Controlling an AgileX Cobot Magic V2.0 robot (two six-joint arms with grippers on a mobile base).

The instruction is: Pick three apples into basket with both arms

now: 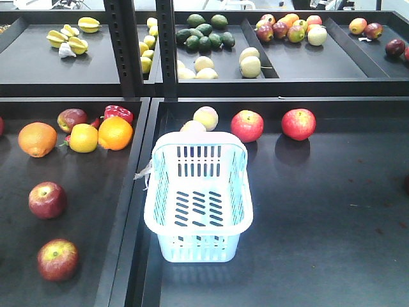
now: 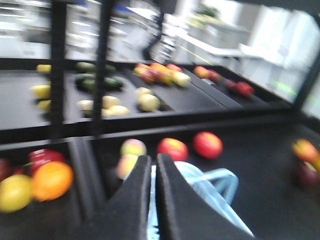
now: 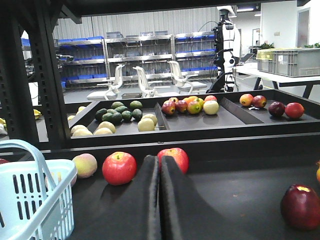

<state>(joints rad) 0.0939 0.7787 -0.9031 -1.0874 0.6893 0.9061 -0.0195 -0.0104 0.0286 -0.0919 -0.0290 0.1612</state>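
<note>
The pale blue basket (image 1: pixel 248 192) stands empty at the front left of the right-hand tray, and shows in both wrist views (image 2: pixel 215 185) (image 3: pixel 35 200). Three dark red apples lie in the left tray: one mid-left (image 1: pixel 46 199), one at the front (image 1: pixel 57 259), one at the back (image 1: pixel 71 119). Two brighter red apples (image 1: pixel 246 125) (image 1: pixel 298 123) sit behind the basket. My left gripper (image 2: pixel 154 157) is shut and empty well short of the basket; its view is blurred. My right gripper (image 3: pixel 160 159) is shut and empty, pointing at those red apples (image 3: pixel 119 168) (image 3: pixel 177 156). Neither arm shows in the front view.
Two oranges (image 1: pixel 37 139) (image 1: pixel 115 132), a yellow fruit (image 1: pixel 83 137) and a red pepper (image 1: pixel 118 113) crowd the left tray's back. Pale peaches (image 1: pixel 206 118) sit behind the basket. A dark apple (image 3: pixel 300 206) lies far right. Black uprights (image 1: pixel 118 45) front the upper shelf.
</note>
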